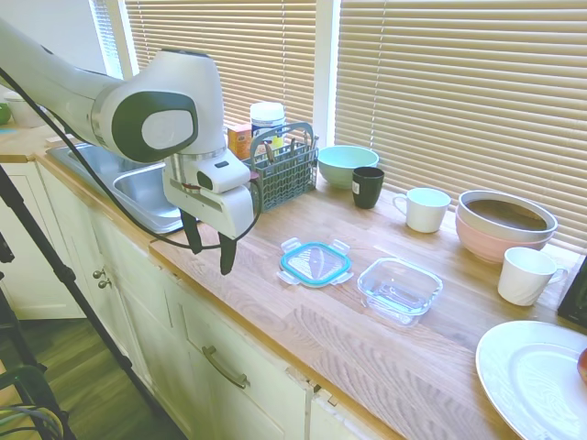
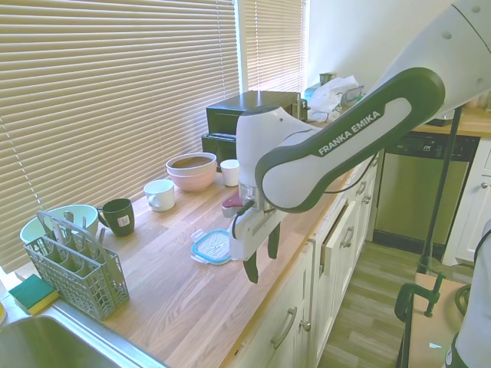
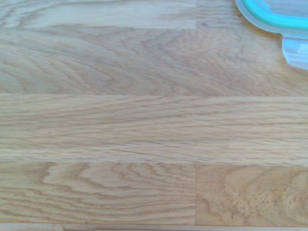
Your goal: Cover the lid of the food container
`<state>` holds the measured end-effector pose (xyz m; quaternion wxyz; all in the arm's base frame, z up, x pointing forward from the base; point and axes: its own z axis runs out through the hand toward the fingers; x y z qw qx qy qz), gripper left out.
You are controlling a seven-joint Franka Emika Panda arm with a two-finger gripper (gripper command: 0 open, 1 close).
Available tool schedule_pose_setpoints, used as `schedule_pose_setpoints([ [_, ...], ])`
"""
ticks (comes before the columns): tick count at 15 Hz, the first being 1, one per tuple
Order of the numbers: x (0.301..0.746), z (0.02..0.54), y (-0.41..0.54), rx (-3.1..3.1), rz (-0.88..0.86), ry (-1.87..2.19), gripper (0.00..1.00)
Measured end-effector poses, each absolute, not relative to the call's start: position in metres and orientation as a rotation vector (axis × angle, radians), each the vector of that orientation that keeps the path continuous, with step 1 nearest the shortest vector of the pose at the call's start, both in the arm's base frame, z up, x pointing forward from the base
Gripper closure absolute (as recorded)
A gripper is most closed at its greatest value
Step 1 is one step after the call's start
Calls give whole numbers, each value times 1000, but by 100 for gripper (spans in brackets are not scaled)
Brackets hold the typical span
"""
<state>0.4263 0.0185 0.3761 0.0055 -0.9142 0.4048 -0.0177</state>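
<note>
Hanging over the front edge of the tabletop (image 1: 385, 367), the pincer (image 1: 210, 249) points straight down with its two dark fingers (image 1: 227, 258) spread apart and nothing between them. It hovers above bare wood, clear of the surface, near the cabinet side.

Just beyond it lies the lid (image 1: 315, 262), flat on the wood, clear plastic with a teal rim and snap tabs sticking out at its sides. The wrist view catches only one corner of that lid (image 3: 274, 14) against the wood grain. Beside the lid, close but apart from it, sits the food container (image 1: 400, 290), a low clear glass dish, uncovered and standing upright.

Further back, toward the window blinds (image 1: 459, 82), stands a grey cutlery basket (image 1: 284, 170) next to the sink (image 1: 147, 188). A mint green bowl (image 1: 346, 165) sits behind the basket, with a dark mug (image 1: 368, 186) just beside it. Next along the back comes a white mug (image 1: 424, 209), then a pink bowl (image 1: 503, 229) with another bowl nested in it, and a white cup (image 1: 526, 275) in front of that. A white plate (image 1: 532, 376) lies at the near right corner, well apart from the pincer.
</note>
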Motion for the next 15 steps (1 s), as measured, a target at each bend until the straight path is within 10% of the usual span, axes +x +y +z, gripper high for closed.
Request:
schedule_pose_setpoints([
  [15,518,419,59,-3032,-170,1433,0],
])
